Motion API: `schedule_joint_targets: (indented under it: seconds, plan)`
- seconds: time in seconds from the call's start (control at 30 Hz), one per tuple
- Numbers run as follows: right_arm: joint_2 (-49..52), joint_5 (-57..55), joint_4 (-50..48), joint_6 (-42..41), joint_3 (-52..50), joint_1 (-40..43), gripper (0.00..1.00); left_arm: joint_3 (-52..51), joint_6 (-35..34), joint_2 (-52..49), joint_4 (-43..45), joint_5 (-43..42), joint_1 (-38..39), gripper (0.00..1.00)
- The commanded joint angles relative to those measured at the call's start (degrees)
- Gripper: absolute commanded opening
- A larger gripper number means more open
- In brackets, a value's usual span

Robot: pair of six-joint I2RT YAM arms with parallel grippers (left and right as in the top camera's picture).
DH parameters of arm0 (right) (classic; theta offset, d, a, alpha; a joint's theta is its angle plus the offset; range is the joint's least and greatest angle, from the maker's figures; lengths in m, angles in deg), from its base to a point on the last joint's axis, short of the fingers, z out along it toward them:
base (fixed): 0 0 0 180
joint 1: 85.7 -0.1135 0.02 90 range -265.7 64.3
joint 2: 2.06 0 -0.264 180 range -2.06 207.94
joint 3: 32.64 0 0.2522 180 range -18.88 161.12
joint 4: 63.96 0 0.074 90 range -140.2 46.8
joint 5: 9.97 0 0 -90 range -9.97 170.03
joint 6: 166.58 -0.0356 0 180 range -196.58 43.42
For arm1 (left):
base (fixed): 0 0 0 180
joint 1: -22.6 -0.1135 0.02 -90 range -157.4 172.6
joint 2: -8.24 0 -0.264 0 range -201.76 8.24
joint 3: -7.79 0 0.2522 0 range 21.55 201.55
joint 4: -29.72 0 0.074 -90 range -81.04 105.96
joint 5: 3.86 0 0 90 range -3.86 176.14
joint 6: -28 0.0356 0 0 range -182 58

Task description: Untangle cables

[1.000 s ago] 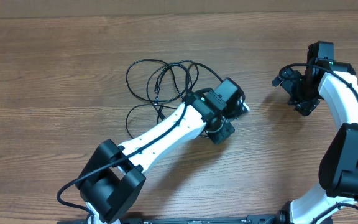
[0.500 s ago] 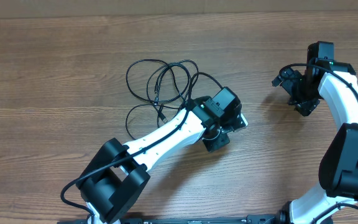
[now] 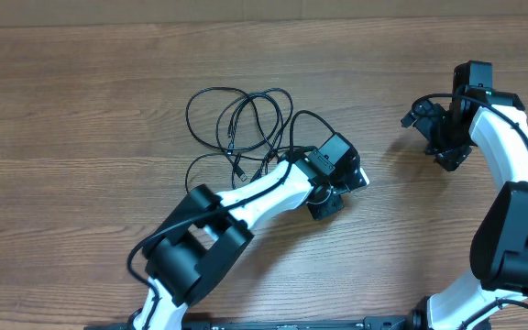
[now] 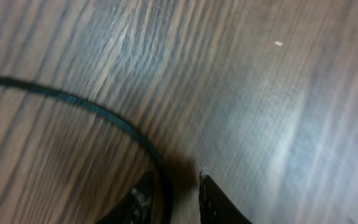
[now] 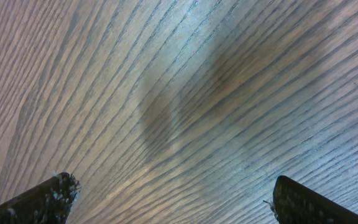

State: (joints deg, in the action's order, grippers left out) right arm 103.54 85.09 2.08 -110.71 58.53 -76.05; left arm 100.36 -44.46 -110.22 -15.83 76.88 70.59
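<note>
— Item one?
— My worktop: brown wood-grain surface.
— Lying on it?
— Thin black cables, one loose tangle of overlapping loops, near the middle.

A wooden table fills nearly every view, its brown surface running in long grain lines from side to side as seen from above. Beyond the table's far edge lies a paler tan strip, flat and plain. In the left wrist view a tiny white speck sits on the table, with soft glare washing the wood around it.
</note>
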Motion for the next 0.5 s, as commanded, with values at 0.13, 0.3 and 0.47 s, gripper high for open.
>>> schedule_joint_targets:
  seconds: [0.13, 0.3, 0.47]
  plan:
    - [-0.5, -0.7, -0.2, -0.2, -0.2, 0.1, 1.0, -0.3, -0.9, -2.4, 0.9, -0.9, 0.0, 0.04]
    - [-0.5, -0.7, -0.2, -0.2, -0.2, 0.1, 1.0, 1.4, -3.0, -1.7, -2.3, -0.9, 0.0, 0.04]
    - [-0.5, -0.7, -0.2, -0.2, -0.2, 0.1, 1.0, 7.1, -10.7, -0.4, -8.7, -0.9, -0.9, 0.04]
